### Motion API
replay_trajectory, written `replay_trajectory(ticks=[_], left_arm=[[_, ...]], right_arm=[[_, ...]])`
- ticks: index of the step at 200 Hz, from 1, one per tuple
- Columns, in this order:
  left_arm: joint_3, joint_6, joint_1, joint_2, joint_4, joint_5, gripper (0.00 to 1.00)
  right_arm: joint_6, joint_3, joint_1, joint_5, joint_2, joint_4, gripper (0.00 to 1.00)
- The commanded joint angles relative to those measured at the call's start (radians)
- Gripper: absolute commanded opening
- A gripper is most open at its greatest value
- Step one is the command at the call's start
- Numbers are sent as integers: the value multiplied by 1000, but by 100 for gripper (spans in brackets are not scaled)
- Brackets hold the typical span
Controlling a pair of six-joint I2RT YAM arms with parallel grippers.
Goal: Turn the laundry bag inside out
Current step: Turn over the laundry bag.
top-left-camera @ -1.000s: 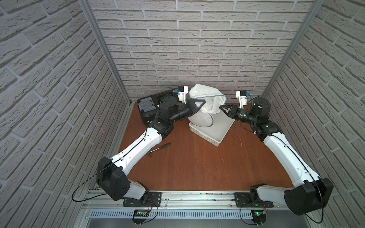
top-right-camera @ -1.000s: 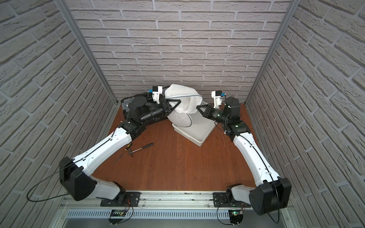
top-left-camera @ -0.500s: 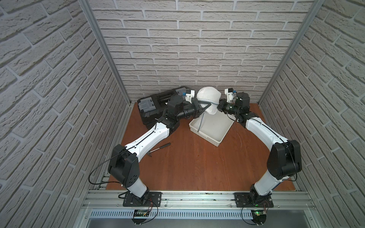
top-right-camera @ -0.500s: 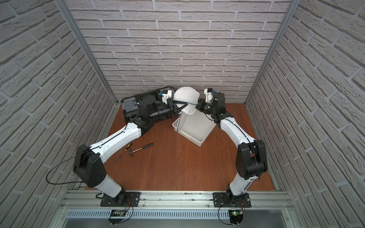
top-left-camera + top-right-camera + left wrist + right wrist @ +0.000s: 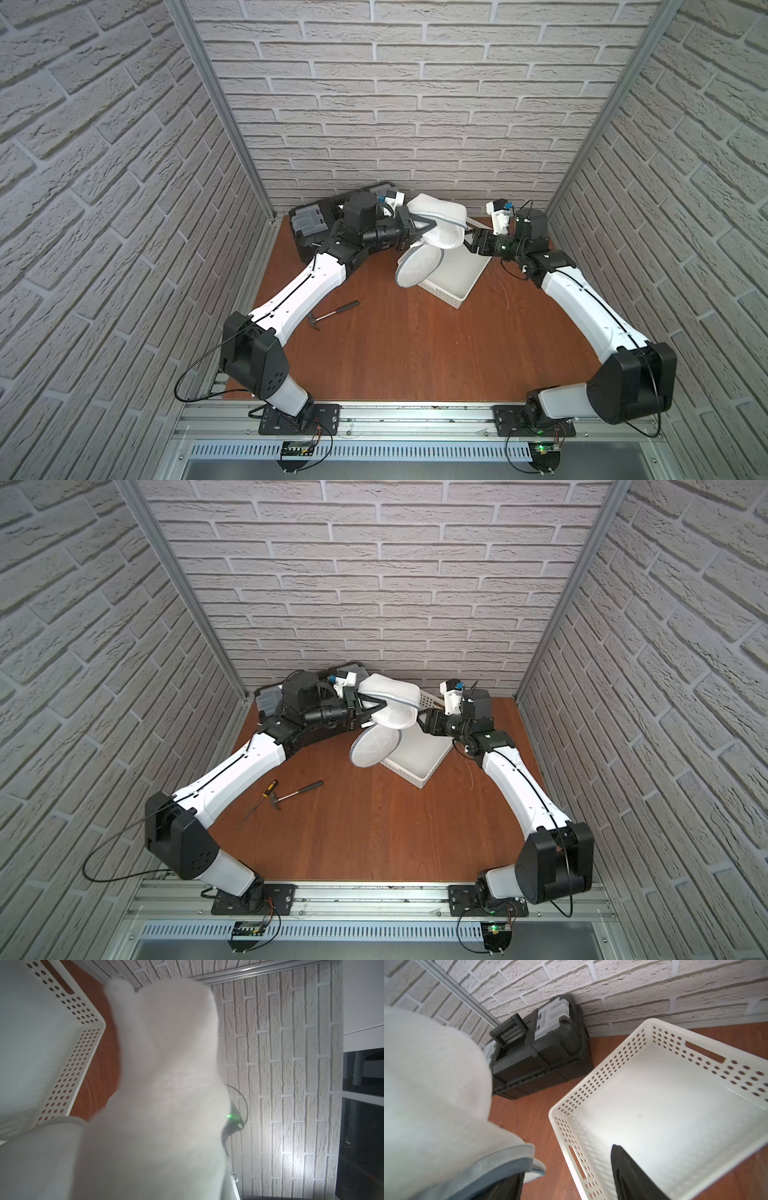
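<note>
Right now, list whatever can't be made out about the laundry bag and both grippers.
Left wrist view: the laundry bag, a white blur against the lens, hides the left gripper entirely.
Right wrist view: the bag's grey-trimmed edge covers one finger of the right gripper; the picture's edge cuts off both fingers' bases.
Both top views: the mesh is too small and fine to tell which face is outward.

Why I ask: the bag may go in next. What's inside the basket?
The right wrist view shows bare white floor. The bag, held by the left gripper, hangs over a corner of the basket in both top views, and a right gripper finger blocks a patch.
</note>
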Motion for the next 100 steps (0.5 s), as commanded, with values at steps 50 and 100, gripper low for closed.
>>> replay_trajectory(ticks=[50, 100], left_arm=[[-15, 9, 76, -29, -73, 59, 0], [-16, 7, 74, -37, -80, 58, 0]], right_arm=[[-450, -112, -3, -63, -145, -136, 65], [-500, -18, 98, 71, -146, 39, 60]])
